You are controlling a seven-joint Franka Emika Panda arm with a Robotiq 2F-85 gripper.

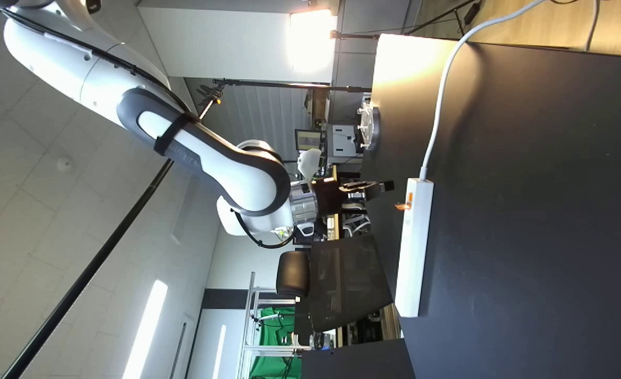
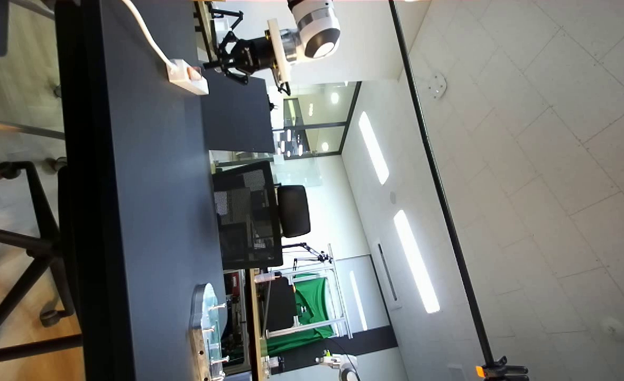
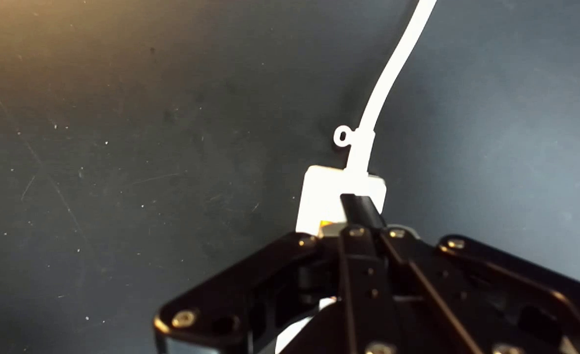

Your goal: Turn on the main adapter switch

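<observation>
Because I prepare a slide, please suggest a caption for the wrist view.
Closed gripper over a white power strip, whose cable runs away across a dark tabletop.

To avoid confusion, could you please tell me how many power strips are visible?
1: the white power strip on the dark table; others may be hidden further back.

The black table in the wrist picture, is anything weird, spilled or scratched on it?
Yes: what looks like a long thin scratch slants down the view's left side, and pale specks dot the tabletop. They stand out against the dark surface. I see no spill. The white power strip looks unbroken where it shows.
</observation>
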